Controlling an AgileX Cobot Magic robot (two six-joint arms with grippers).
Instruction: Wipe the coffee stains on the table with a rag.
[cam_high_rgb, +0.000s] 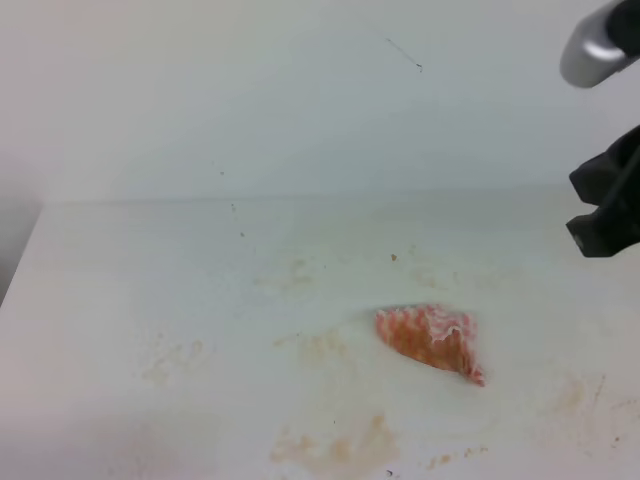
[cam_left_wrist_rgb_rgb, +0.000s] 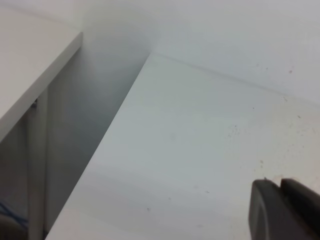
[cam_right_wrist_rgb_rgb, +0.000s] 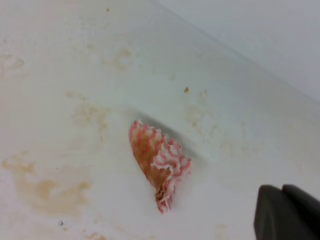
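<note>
Right of centre on the table (cam_high_rgb: 120, 300) we see the rag (cam_high_rgb: 432, 342) crumpled, nothing touching it. Stains (cam_high_rgb: 335, 448) lie near-left of it, apart. Right gripper (cam_right_wrist_rgb_rgb: 287, 215) hangs well off to the right, fingers closed on nothing. Only the left wrist view shows the left gripper (cam_left_wrist_rgb_rgb: 284, 210): also closed, over bare tabletop by the left edge.

Right gripper (cam_high_rgb: 606, 205) raised, jaws closed, empty.
</note>
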